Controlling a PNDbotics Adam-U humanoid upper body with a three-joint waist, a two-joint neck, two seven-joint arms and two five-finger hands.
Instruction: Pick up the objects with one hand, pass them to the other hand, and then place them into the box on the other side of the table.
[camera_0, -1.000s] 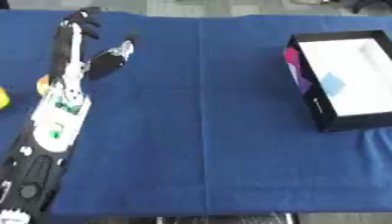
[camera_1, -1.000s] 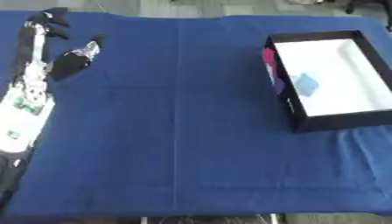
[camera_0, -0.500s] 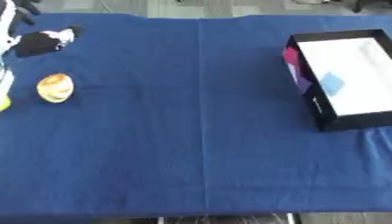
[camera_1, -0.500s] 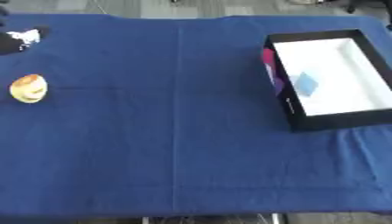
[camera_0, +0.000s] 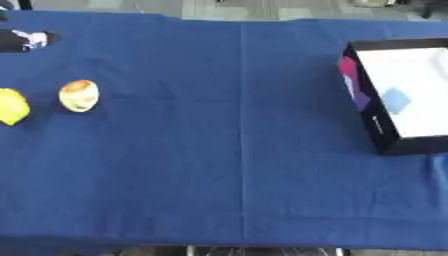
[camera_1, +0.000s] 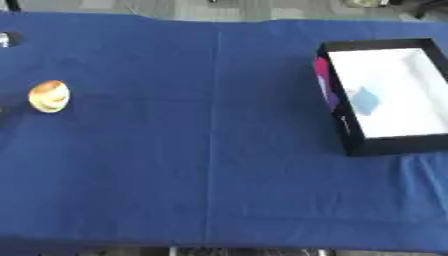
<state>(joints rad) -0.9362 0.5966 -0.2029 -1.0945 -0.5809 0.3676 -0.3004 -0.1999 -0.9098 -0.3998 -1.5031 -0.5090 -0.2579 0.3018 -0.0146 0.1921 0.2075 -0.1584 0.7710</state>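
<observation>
An egg-shaped orange and yellow object (camera_0: 79, 95) lies on the blue cloth at the left. A yellow object (camera_0: 10, 106) sits just left of it, cut off by the view's edge. The black box (camera_0: 378, 131) with a white inside stands at the right edge, with a pale blue patch (camera_0: 395, 100) on its floor. Only a small black and white part of my left hand (camera_0: 24, 40) shows at the upper left edge, apart from both objects. My right hand appears in neither view.
The blue cloth (camera_0: 227, 150) covers the whole table, with a crease down the middle. The box's left wall carries a pink and purple print (camera_1: 324, 87). The table's front edge runs along the bottom of the view.
My left arm, stretched over the table's left side a second ago, has pulled back to the upper left edge. The orange and yellow object now lies uncovered on the cloth.
</observation>
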